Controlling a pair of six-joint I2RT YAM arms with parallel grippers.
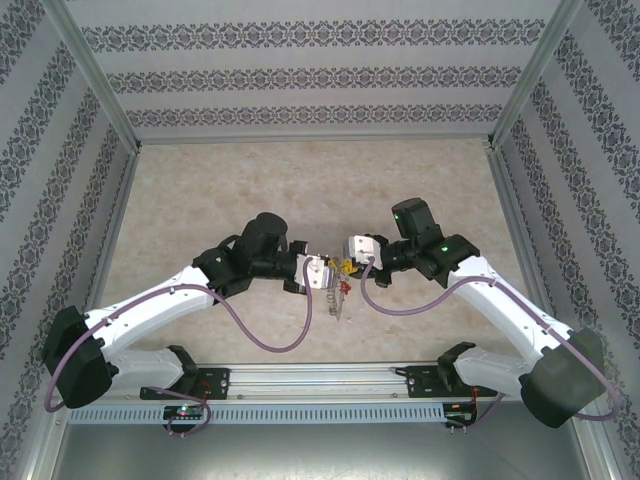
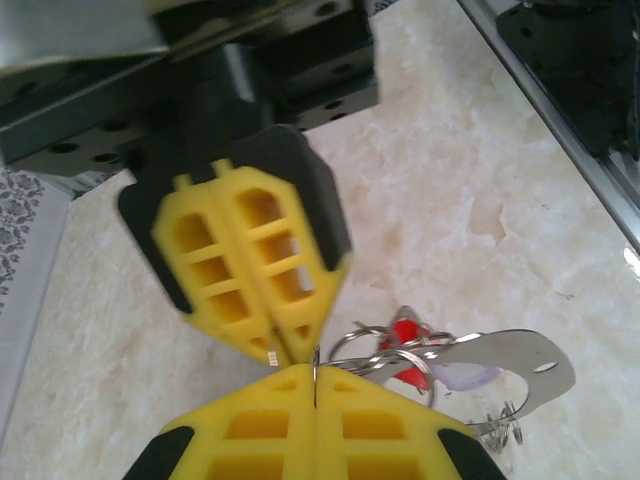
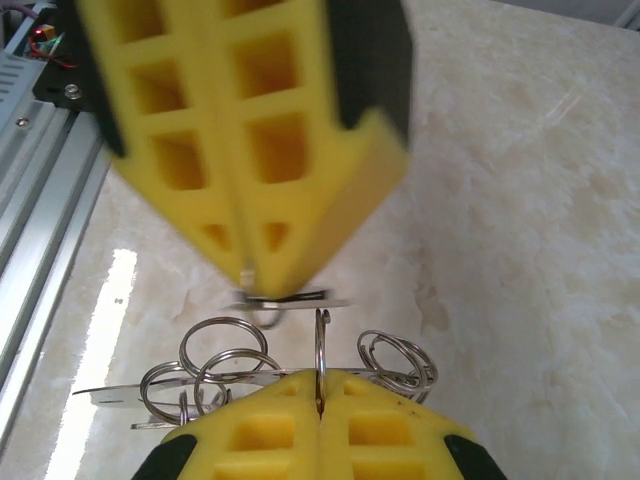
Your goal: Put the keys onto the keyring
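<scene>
Our two arms, the left arm [image 1: 150,305] and the right arm [image 1: 500,290], wear white shells on the long links and black housings at the joints. Bulky black shoulders sit at either end of the silver rail [image 1: 320,385]. Dull purple cables [image 1: 270,347] hang in loops just above that rail. Green lights [image 1: 398,212] glow on the right arm's black wrist, beyond the rail. The left end effector [image 2: 315,385] and right end effector [image 3: 320,400] have yellow fingers moulded with square pockets, edged in black.

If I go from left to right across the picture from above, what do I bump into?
Left arm → left gripper → right gripper → right arm. The keyring hangs where the grippers meet.
</scene>
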